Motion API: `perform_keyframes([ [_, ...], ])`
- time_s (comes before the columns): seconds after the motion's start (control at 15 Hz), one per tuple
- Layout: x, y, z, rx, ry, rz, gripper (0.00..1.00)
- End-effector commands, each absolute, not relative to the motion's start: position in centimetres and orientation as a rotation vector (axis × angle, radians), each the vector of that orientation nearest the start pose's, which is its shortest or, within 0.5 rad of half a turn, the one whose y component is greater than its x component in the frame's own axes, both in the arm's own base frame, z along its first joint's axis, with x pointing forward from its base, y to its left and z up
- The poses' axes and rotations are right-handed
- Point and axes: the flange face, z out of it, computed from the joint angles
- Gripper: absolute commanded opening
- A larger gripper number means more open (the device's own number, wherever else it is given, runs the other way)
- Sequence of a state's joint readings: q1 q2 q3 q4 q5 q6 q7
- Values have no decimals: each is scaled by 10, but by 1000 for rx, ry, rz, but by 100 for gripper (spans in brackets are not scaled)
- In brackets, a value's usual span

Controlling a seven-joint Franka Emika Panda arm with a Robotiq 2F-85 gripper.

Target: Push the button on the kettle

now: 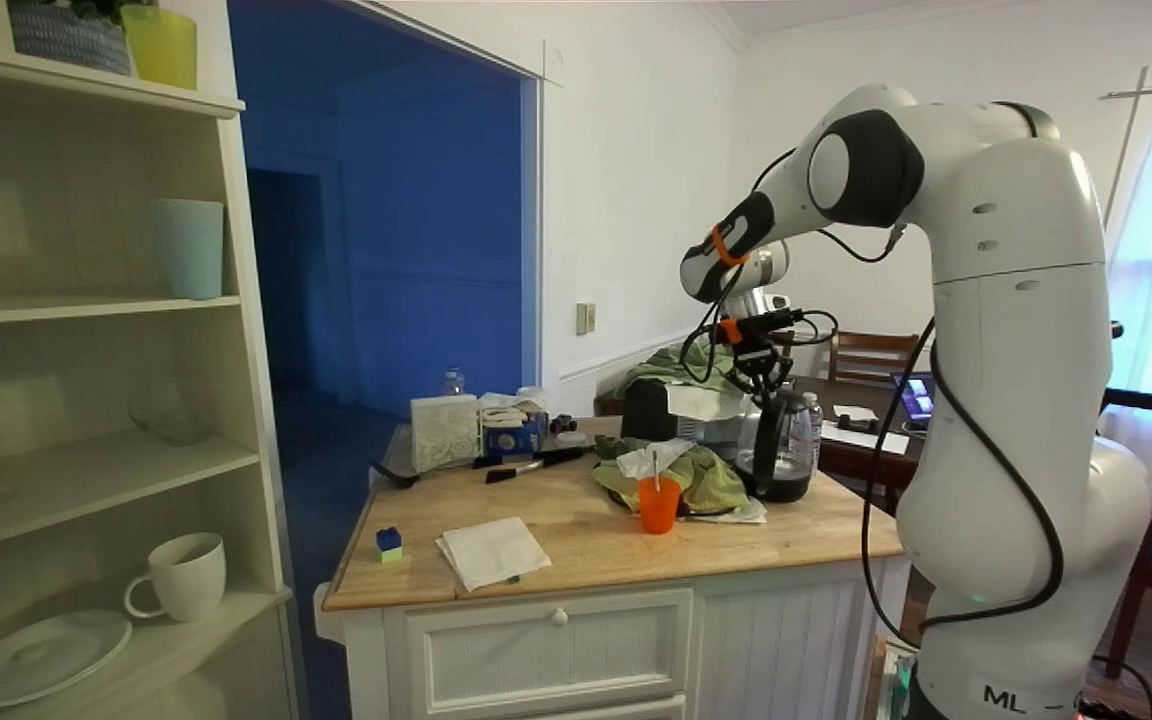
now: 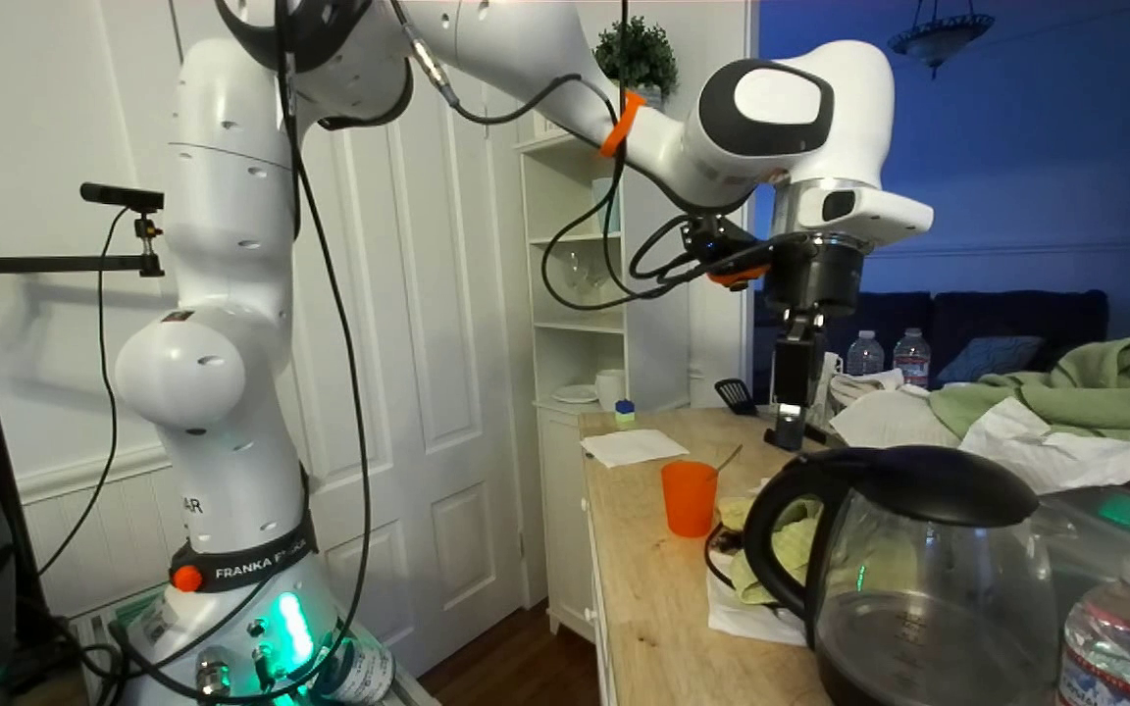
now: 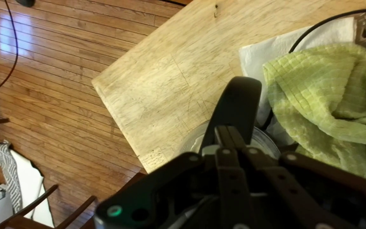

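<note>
The kettle [image 2: 928,579] stands beneath the gripper [image 3: 229,136], handle [image 3: 238,100] near the fingertips, which are pressed together; contact cannot be verified.

Bent arm [image 1: 1021,240], closed pincer [image 2: 789,429] downward

All views share kettle [image 2: 933,579] (wrist view from above).

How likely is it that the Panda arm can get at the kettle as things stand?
Probably yes: the shut gripper hangs over the handle of the kettle, with nothing visible standing between them. The button itself can't be made out.
</note>
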State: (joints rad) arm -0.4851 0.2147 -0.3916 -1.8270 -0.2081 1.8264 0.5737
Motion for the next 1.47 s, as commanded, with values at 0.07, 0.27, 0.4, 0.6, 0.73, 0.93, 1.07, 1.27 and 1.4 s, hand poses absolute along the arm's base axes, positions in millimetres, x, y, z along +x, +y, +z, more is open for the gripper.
perform_keyframes([
  [0.07,373,-465,413,-2593,2107,490,3],
  [0.27,373,-467,408,-2588,2100,493,2],
  [0.4,374,-467,407,-2585,2103,482,2],
  [0.6,376,-469,410,-2569,2106,469,2],
  [0.73,378,-470,412,-2558,2104,457,2],
  [0.93,380,-472,413,-2556,2103,438,2],
  [1.07,382,-475,412,-2556,2114,429,2],
  [1.27,383,-480,408,-2561,2125,437,2],
  [1.4,383,-481,405,-2558,2128,449,2],
])
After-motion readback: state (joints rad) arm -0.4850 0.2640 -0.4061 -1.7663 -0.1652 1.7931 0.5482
